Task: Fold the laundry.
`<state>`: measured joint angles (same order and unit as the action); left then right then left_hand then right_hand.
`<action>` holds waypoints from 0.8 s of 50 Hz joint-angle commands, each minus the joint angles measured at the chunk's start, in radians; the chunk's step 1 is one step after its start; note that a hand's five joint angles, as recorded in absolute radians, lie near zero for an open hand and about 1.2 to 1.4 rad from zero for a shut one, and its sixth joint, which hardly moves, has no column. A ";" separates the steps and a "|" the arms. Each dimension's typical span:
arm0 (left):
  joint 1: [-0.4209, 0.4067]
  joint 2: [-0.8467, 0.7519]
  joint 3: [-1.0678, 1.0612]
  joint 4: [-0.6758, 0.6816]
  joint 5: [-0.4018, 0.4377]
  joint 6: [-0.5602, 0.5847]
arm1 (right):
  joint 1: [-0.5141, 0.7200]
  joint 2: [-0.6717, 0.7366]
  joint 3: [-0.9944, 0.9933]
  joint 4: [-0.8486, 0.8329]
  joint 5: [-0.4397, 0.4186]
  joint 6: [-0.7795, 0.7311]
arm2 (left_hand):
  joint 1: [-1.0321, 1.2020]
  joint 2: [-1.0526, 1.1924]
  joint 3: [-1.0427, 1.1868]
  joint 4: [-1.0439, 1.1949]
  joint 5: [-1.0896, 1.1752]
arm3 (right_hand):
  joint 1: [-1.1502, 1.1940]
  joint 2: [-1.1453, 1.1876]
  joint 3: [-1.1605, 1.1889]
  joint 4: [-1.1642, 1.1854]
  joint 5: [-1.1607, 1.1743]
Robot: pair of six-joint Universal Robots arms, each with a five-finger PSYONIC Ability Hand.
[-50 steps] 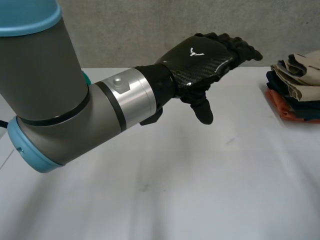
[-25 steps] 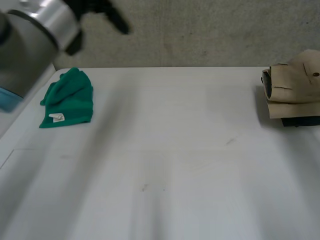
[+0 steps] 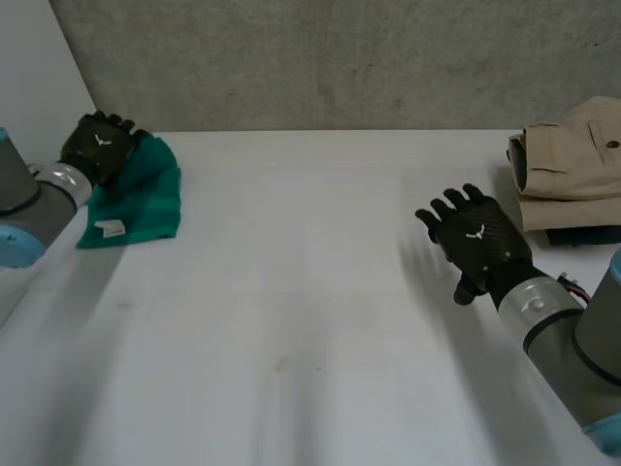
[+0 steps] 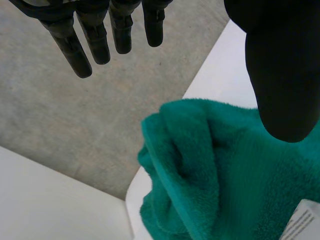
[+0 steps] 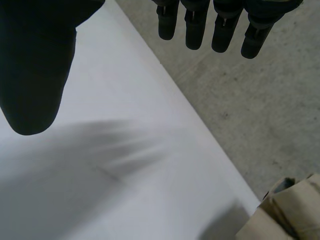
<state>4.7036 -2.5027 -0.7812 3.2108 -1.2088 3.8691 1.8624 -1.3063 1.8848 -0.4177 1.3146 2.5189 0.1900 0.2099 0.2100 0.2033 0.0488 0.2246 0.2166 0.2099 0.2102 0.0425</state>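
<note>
Both hands swung into view: L hand (image 3: 102,146), spread, over green towel (image 3: 146,199) at tabletop (image 3: 310,320) far-left corner for my grab; R hand (image 3: 475,241) spread, idle by folded stack (image 3: 568,175).

Clearance: table (image 3: 291,320) bare through the middle and along the near edge; obstacles sit at both far corners.
Far left corner: crumpled green towel (image 3: 146,199), with the left hand (image 3: 100,146) over its far left side, fingers straight. Far right corner, at the right edge: stack of folded clothes (image 3: 572,175) with beige trousers on top. The right hand (image 3: 477,238) hangs just beside the stack on its inner side, fingers spread, with only a narrow gap between them. A wide open lane runs between towel and stack. The concrete floor lies beyond the far edge.
</note>
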 commanded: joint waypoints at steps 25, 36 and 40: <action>-0.011 -0.486 0.542 0.130 -0.008 -0.008 | -0.003 0.028 0.037 -0.012 0.005 0.008 | 1.206 1.186 1.186 1.193 1.173 | -0.050 -0.042 -0.035 -0.036 -0.043; -0.115 -0.036 0.170 0.130 -0.103 -0.339 | -0.003 0.029 0.039 -0.012 0.003 0.011 | 1.206 1.186 1.186 1.193 1.173 | -0.050 -0.042 -0.035 -0.036 -0.043; -0.164 0.204 -0.035 0.198 -0.104 -0.486 | -0.005 0.029 0.039 -0.012 0.005 0.011 | 1.206 1.186 1.186 1.193 1.173 | -0.050 -0.042 -0.035 -0.036 -0.043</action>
<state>4.5982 -2.6294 -0.5245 3.3400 -1.3129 3.6055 1.8589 -1.2778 1.9234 -0.4296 1.3180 2.5293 1.0907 1.1924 1.1842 1.1970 0.9652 0.2246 0.2166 0.2099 0.2102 0.0425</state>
